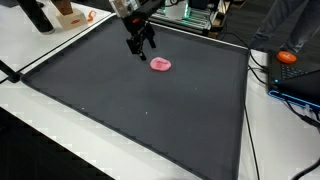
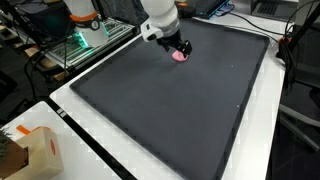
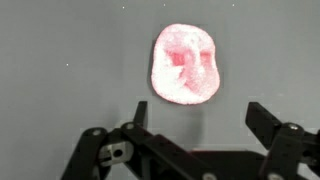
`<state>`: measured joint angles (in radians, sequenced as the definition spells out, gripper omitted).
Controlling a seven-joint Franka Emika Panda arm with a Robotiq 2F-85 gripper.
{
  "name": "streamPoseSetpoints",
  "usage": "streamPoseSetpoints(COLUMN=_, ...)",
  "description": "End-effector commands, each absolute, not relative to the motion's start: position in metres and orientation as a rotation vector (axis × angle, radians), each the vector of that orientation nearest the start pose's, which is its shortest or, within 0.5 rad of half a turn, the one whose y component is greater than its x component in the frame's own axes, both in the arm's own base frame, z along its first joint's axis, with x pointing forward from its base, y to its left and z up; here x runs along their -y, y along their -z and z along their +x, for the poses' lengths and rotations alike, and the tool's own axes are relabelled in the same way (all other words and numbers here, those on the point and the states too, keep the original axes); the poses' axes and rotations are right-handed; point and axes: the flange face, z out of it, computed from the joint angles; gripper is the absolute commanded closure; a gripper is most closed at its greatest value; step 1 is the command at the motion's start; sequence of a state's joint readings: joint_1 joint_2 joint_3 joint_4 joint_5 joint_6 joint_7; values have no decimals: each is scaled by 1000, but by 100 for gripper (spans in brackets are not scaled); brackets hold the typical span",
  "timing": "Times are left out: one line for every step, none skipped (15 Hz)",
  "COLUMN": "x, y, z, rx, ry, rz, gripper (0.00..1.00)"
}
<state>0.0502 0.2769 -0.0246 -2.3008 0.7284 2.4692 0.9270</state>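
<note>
A small pink, rounded soft object (image 1: 161,64) lies flat on the dark mat (image 1: 130,110); it also shows as a pink spot (image 2: 180,55) under the arm in an exterior view. In the wrist view the pink object (image 3: 185,65) fills the upper middle, its centre sunken and darker red. My gripper (image 3: 200,115) hovers just short of it, open, with nothing between the two black fingers (image 3: 265,125). In an exterior view the gripper (image 1: 141,44) hangs above the mat, a little to the left of the pink object.
The dark mat (image 2: 170,110) covers most of a white table (image 1: 60,140). A cardboard box (image 2: 35,150) stands at a table corner. An orange object (image 1: 288,57) and cables lie at the right edge; electronics with green light (image 2: 80,42) sit behind the arm.
</note>
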Motion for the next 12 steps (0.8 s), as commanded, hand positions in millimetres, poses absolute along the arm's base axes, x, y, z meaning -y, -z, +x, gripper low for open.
streamPoseSetpoints(x=-26, y=-237, z=520, rx=-1886, ry=-355, rz=-2118, gripper=0)
streamPoseSetpoints(x=-31, y=-242, z=523, rx=-1874, ry=-334, rz=-2154, gripper=0)
streamPoseSetpoints(x=-36, y=-247, z=525, rx=-1859, ry=-318, rz=-2189, gripper=0)
streamPoseSetpoints(x=-42, y=-252, z=529, rx=-1842, ry=-301, rz=-2228, gripper=0)
streamPoseSetpoints(x=-46, y=-256, z=531, rx=-1833, ry=-283, rz=-2273, gripper=0)
streamPoseSetpoints(x=-53, y=-261, z=534, rx=-1805, ry=-266, rz=-2320, gripper=0)
streamPoseSetpoints(x=-59, y=-266, z=536, rx=-1781, ry=-247, rz=-2362, gripper=0)
streamPoseSetpoints(x=-65, y=-271, z=539, rx=-1755, ry=-231, rz=-2407, gripper=0)
streamPoseSetpoints(x=-72, y=-276, z=541, rx=-1719, ry=-219, rz=-2456, gripper=0)
streamPoseSetpoints(x=-79, y=-280, z=543, rx=-1678, ry=-210, rz=-2504, gripper=0)
streamPoseSetpoints(x=-87, y=-285, z=545, rx=-1626, ry=-205, rz=-2557, gripper=0)
streamPoseSetpoints(x=-94, y=-289, z=547, rx=-1575, ry=-205, rz=-2602, gripper=0)
